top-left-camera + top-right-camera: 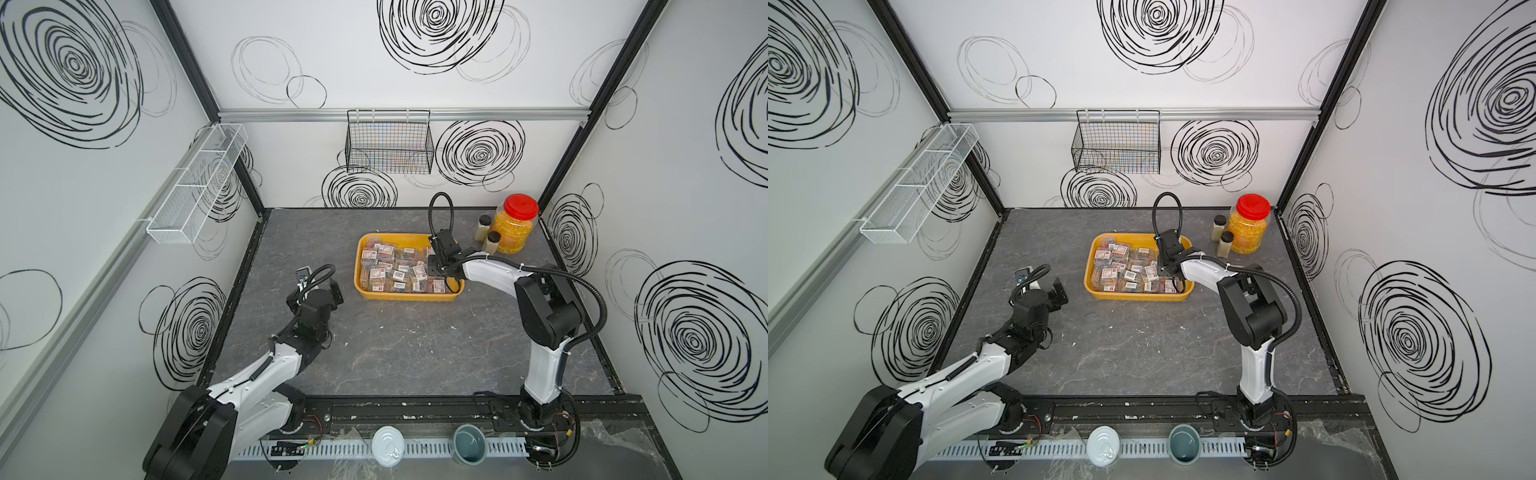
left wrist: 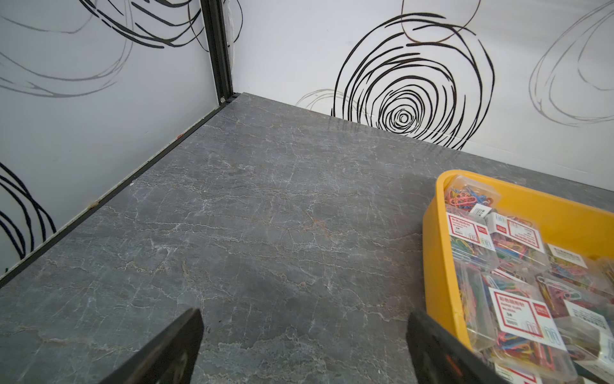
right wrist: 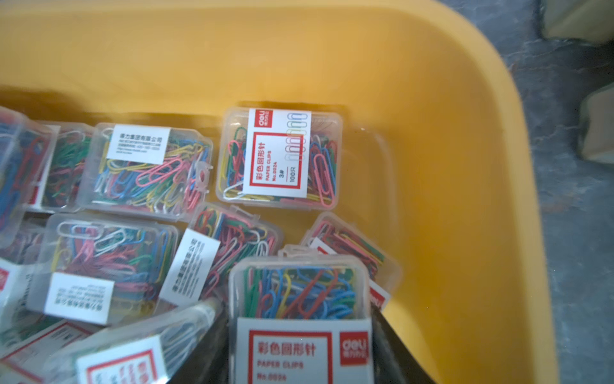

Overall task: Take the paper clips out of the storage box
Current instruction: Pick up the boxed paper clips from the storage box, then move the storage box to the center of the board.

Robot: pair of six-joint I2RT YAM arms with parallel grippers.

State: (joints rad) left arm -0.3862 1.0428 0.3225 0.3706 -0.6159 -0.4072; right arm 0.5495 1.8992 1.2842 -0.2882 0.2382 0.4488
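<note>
Paper clips (image 3: 299,286) sit clamped in the downward-bent right pincer (image 3: 297,319) inside the storage box (image 3: 432,133); left pincer (image 2: 304,314) hangs apart.

From high in front, both top views look down at the whole table (image 1: 374,353) and the storage box (image 1: 409,296). My left wrist camera looks low across the table (box at the edge); the right one hangs close inside the box.

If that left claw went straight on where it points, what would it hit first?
Likely the bare grey tabletop, beside the yellow tray; the left claw is open and empty.
</note>
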